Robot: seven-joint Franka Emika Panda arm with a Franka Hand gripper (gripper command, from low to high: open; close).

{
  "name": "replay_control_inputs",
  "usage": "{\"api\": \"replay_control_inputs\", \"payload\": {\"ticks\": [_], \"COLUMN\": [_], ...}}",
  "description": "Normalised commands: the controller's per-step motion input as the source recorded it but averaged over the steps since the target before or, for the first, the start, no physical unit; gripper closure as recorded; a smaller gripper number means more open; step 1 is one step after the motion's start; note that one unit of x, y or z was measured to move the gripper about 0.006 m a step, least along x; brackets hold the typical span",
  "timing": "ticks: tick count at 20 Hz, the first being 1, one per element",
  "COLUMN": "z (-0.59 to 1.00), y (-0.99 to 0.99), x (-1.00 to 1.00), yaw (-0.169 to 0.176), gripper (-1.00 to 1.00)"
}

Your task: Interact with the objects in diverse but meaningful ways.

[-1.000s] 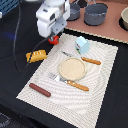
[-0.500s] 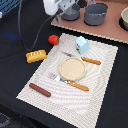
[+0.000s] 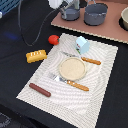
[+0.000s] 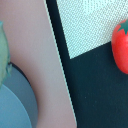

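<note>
A round red tomato [image 3: 53, 39] lies on the dark cloth just off the placemat's corner, and it also shows in the wrist view as the tomato [image 4: 121, 46]. A yellow-orange ridged bread block [image 3: 36, 55] lies nearer the exterior view's left. The dark brown sausage stick [image 3: 40, 90] rests on the mat's near corner. A pale blue carton [image 3: 82, 45] stands at the mat's far edge. My gripper [image 3: 63, 6] is raised at the back, above and behind the tomato, blurred and partly cut off. Its fingers show.
A tan plate [image 3: 72, 68] sits mid-mat between an orange-handled fork [image 3: 70, 83] and knife [image 3: 86, 59]. Two grey pots [image 3: 95, 14] stand on a pink board [image 3: 107, 31] at the back. A black cable [image 3: 22, 30] loops over the cloth.
The arm has lifted and pulled back from over the tomato and bread toward the pots. The tomato, partly hidden earlier, now shows fully. The objects have not moved.
</note>
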Motion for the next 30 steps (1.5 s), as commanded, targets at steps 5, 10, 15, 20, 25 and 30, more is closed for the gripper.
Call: {"api": "replay_control_inputs", "payload": {"ticks": [5,10,15,20,25,30], "z": [0.29,0.31,0.41,0.61,0.58,0.57], "y": [-0.05,0.01,-0.03,-0.21,-0.29,-0.31], "x": [0.4,0.35,0.6,0.89,0.95,0.94], "yaw": [0.149,0.21,0.13,0.008,0.0,0.0], "gripper": [-1.0,-1.0,-1.0,-1.0,-1.0,-1.0]}}
